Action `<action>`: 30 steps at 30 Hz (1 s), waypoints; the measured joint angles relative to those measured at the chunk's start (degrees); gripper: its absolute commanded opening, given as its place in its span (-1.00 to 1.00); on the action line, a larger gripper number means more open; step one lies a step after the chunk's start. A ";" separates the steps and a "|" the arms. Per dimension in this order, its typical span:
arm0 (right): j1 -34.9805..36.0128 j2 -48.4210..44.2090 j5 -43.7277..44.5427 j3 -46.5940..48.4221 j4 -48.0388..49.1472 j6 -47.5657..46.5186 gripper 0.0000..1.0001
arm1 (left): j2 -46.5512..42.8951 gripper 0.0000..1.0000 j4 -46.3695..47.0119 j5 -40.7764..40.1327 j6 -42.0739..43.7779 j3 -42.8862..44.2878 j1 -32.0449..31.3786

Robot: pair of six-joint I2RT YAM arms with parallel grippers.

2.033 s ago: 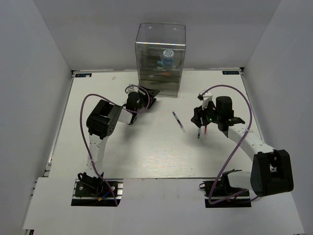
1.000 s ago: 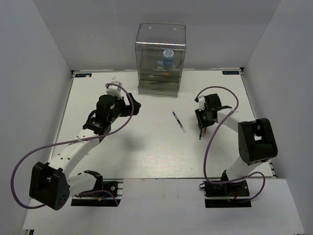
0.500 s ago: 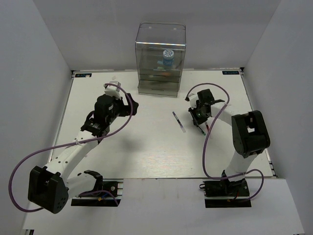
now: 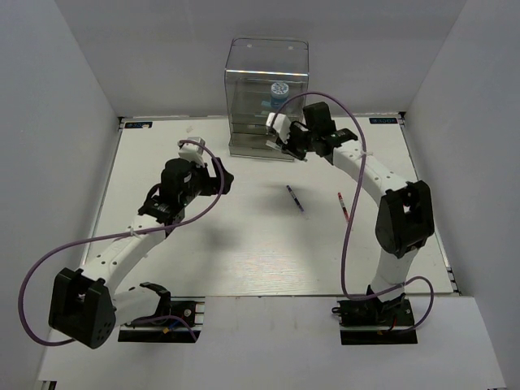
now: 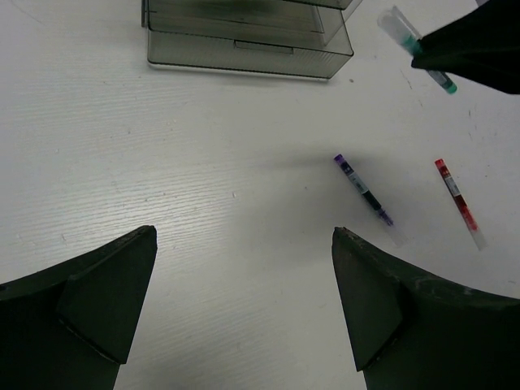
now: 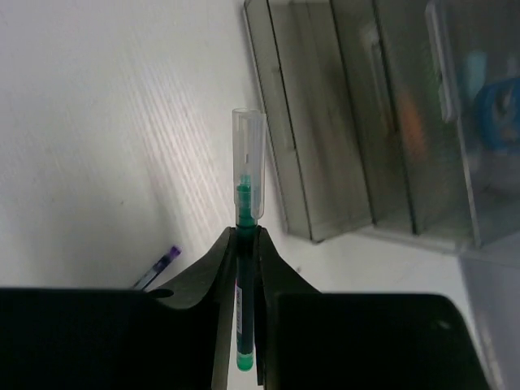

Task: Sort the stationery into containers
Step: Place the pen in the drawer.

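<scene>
My right gripper (image 6: 246, 244) is shut on a thin green pen (image 6: 245, 213), whose clear cap (image 6: 249, 154) sticks out past the fingertips. In the top view this gripper (image 4: 286, 146) hovers just in front of the lower drawers of the clear acrylic organiser (image 4: 266, 97). A blue-and-white roll (image 4: 279, 91) sits in its top compartment. A purple pen (image 4: 294, 198) and a red pen (image 4: 344, 206) lie on the white table. My left gripper (image 5: 244, 301) is open and empty, raised over the table left of the purple pen (image 5: 363, 195).
The bottom grey-tinted drawer looks open in the right wrist view. White walls enclose the table on three sides. The right arm's purple cable (image 4: 345, 162) loops above the red pen.
The right gripper has closed on the green pen, lifted it from beside the red pen and carried it up-left to the organiser's front. The left arm has moved up and away from the organiser.
</scene>
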 measured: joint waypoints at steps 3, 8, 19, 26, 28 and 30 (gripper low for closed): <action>1.86 1.66 0.11 1.79 3.43 -4.87 -1.00 | 0.74 0.98 0.37 0.17 0.00 -0.50 0.00; 2.64 9.92 0.52 8.66 10.75 -8.92 -1.00 | 3.06 0.95 1.57 1.11 0.00 -0.85 0.00; 1.77 25.49 0.61 16.04 21.68 -18.08 -1.00 | 4.39 0.93 4.35 1.95 -0.44 -3.15 0.02; 1.33 27.98 0.59 17.09 22.29 -20.22 0.15 | 4.37 0.91 6.84 3.58 -1.09 -4.44 -0.02; 1.31 27.98 0.17 17.00 21.81 -20.26 0.15 | 4.37 0.83 8.50 4.35 -1.99 -5.25 -0.17; 1.33 27.69 0.20 16.39 21.55 -19.63 0.04 | 4.50 0.71 9.55 5.18 -3.69 -5.81 -0.39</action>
